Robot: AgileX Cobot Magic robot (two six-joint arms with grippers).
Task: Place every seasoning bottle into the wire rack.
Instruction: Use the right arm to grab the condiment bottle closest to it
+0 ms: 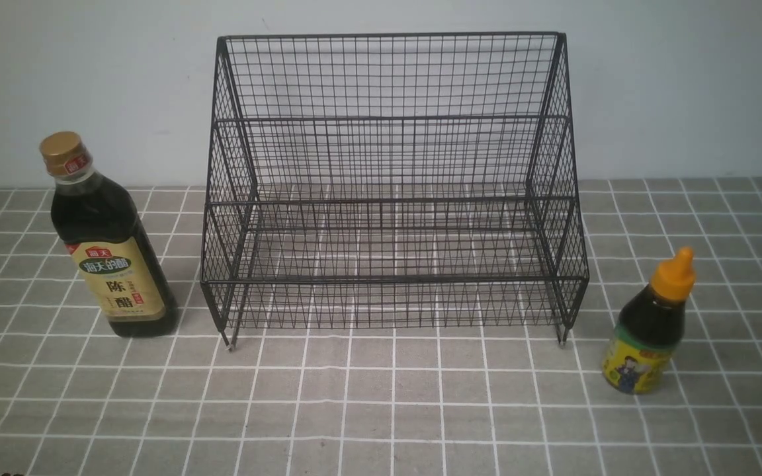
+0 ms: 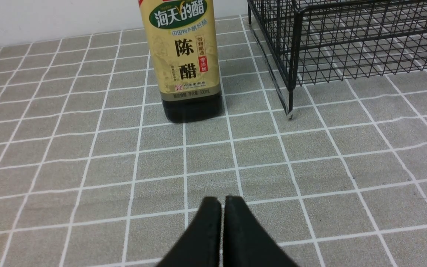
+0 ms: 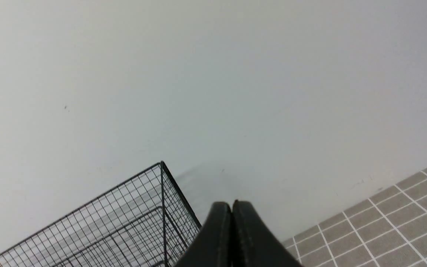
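The black wire rack (image 1: 391, 178) stands mid-table with both tiers holding nothing. Left of it is the tall seasoning bottle (image 1: 106, 241), gold cap, tan label, upright. Right of it is the short seasoning bottle (image 1: 651, 325), orange nozzle cap, yellow label, also upright. Neither arm shows in the front view. In the left wrist view my left gripper (image 2: 222, 200) is shut and holds nothing, well short of the tall bottle (image 2: 184, 63), with the rack's corner (image 2: 291, 55) beside it. My right gripper (image 3: 232, 204) is shut, aimed at the wall above the rack's top corner (image 3: 161, 165); the short bottle is out of that view.
A grey cloth with a white grid (image 1: 381, 396) covers the table. A plain pale wall (image 1: 685, 86) rises right behind the rack.
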